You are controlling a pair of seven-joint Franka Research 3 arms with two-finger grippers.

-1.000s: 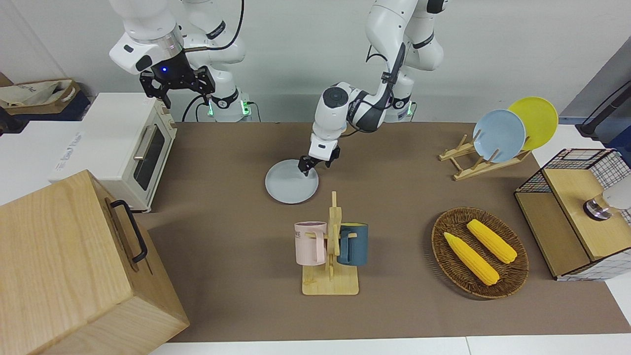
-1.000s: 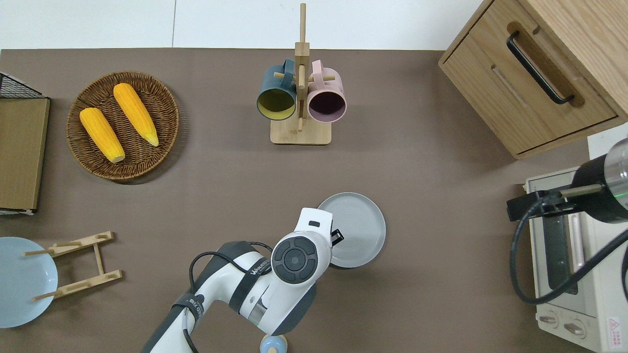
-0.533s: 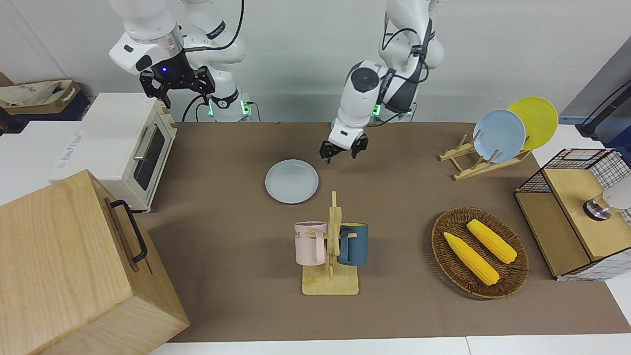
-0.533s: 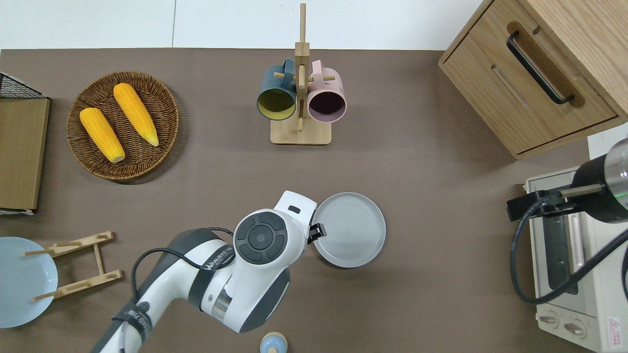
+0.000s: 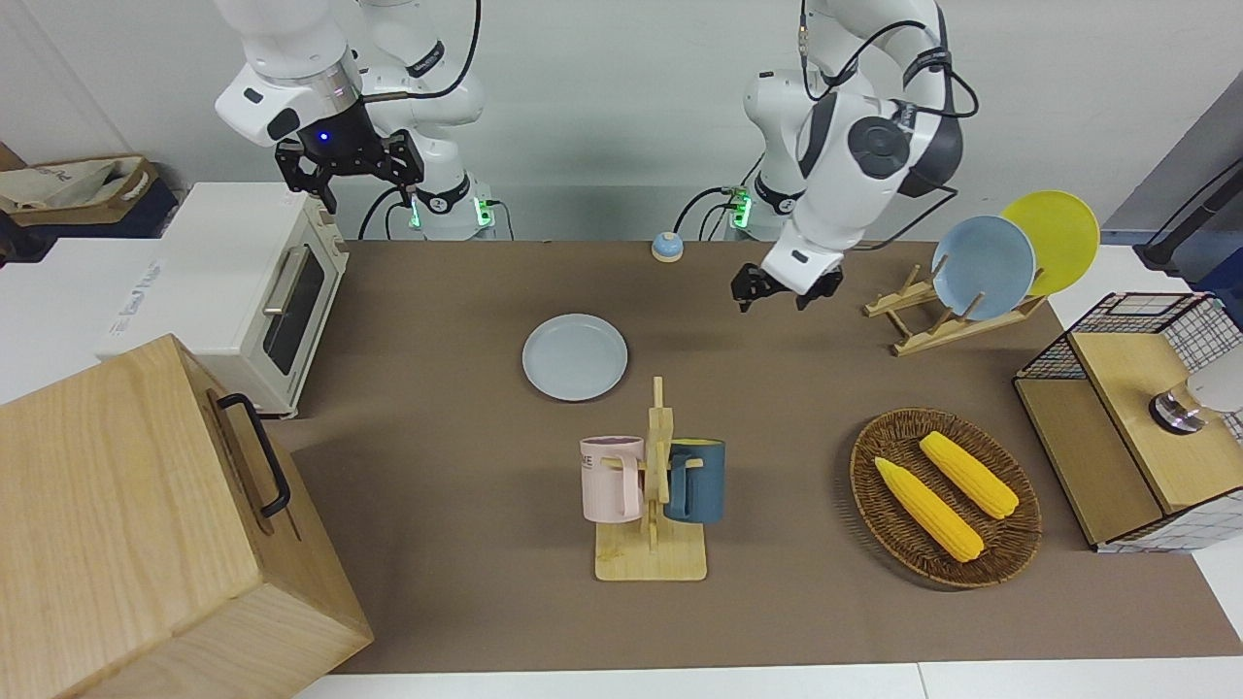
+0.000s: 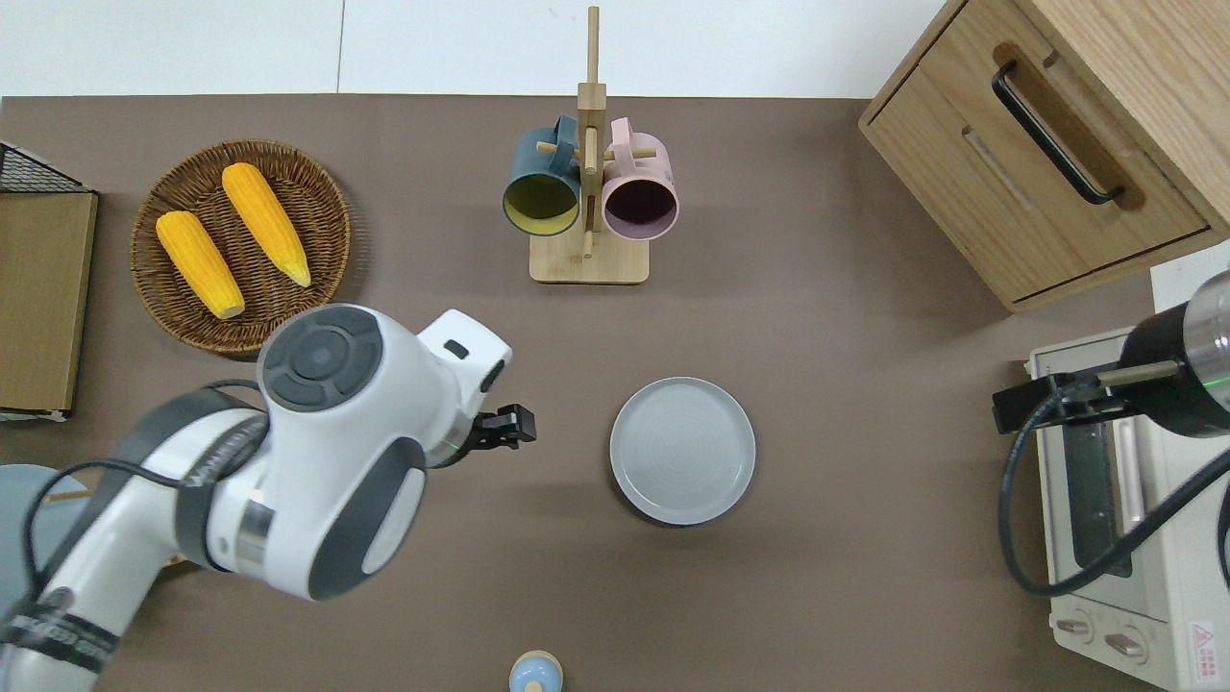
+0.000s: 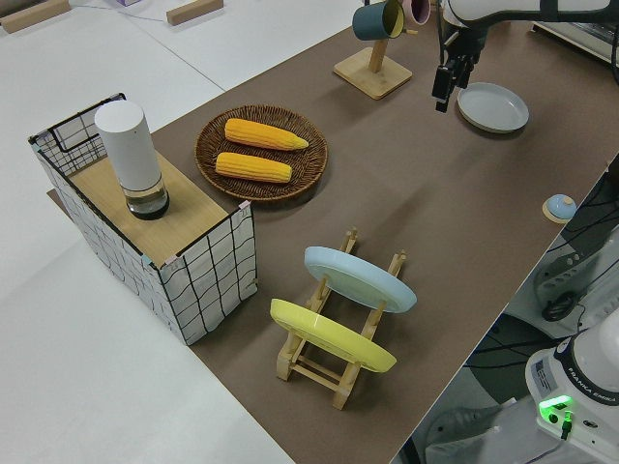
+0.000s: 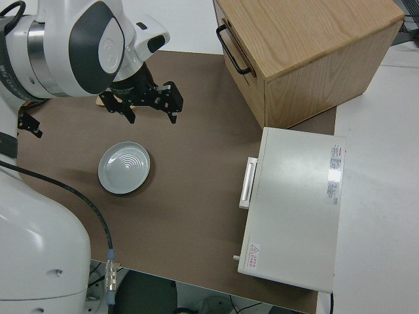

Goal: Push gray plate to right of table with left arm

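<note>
Your gray plate (image 6: 682, 450) lies flat on the table (image 6: 826, 384), nearer to the robots than the mug rack (image 6: 588, 173) and between the toaster oven (image 5: 254, 291) and the plate rack (image 5: 947, 311), with bare tabletop all round it. The left gripper (image 5: 786, 288) hangs in the air well apart from the plate, holding nothing, and its fingers look spread, though they show small. The right arm is parked, its gripper (image 8: 145, 102) open and empty.

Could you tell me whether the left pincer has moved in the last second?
Yes. The left pincer has left the gray plate, moving toward the plate rack at the left arm's end of the table.
</note>
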